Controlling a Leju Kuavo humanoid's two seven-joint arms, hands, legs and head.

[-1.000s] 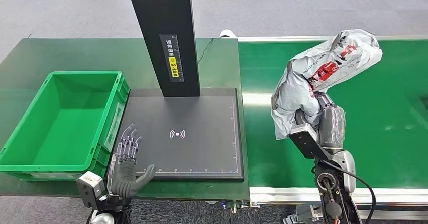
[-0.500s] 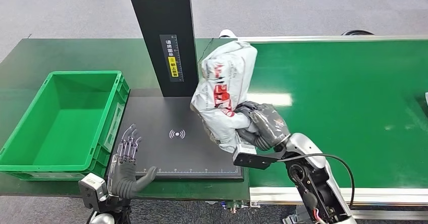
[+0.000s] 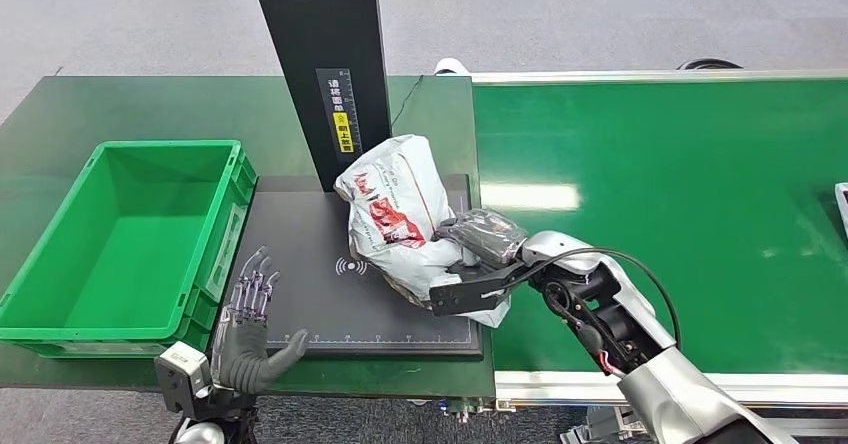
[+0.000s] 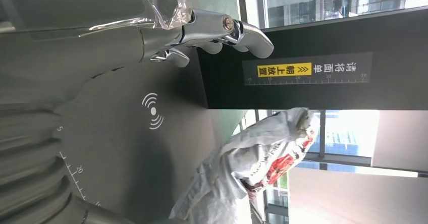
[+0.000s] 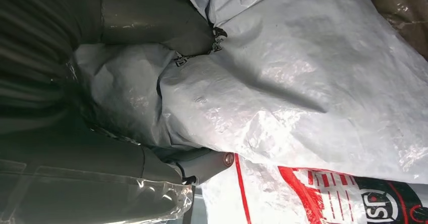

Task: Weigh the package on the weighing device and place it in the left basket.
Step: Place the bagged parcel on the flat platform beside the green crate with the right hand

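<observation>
The right hand clamps its fingers on the package, which rises slantwise from them over the scale platform, while the left hand, fingers spread and empty, waits nearer the green basket

Dark green table is carrying a green basket at 9 o'clock and a black weighing device at center, its black post rising at 12. Grey package is held above the device's platform. Green conveyor belt is adjoining at 3 o'clock.
</observation>
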